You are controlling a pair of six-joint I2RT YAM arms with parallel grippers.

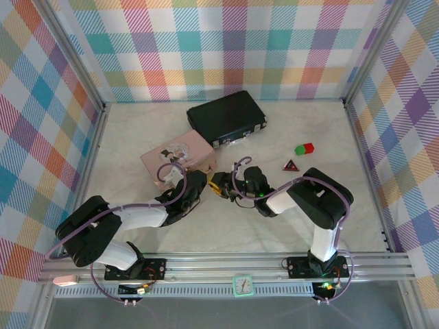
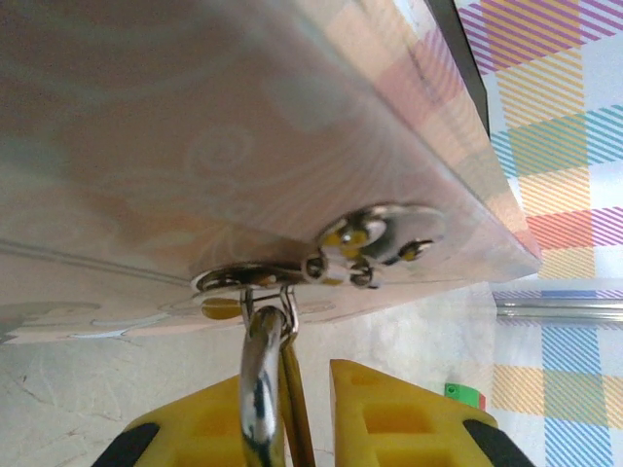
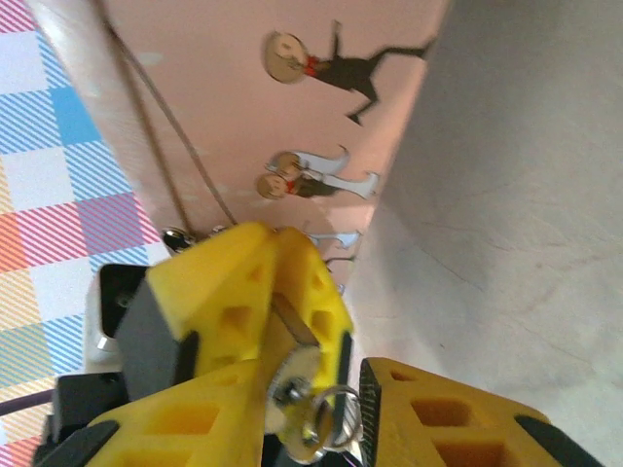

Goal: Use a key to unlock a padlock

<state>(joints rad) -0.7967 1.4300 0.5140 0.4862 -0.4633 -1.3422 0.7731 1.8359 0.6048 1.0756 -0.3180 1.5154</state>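
The padlock [image 2: 259, 379] hangs by its silver shackle from the wire loop of the hasp [image 2: 380, 233] on the pink box [image 2: 243, 126]. My left gripper [image 2: 287, 389] is shut on the padlock, whose brass body [image 3: 292, 326] shows between that gripper's yellow fingers [image 3: 243, 282] in the right wrist view. The key [image 3: 313, 428], with its yellow head and wire ring, sits at the padlock's lower end. My right gripper [image 3: 311, 389] has a finger close on each side of the key; I cannot tell whether it is clamped. From above, the left gripper [image 1: 199, 184] and right gripper [image 1: 225, 185] meet tip to tip beside the box.
A black case [image 1: 226, 116] lies behind the pink box [image 1: 178, 159]. A green-and-red block [image 1: 304, 148] and a red triangle piece [image 1: 291, 165] lie to the right. Checked walls enclose the table on three sides.
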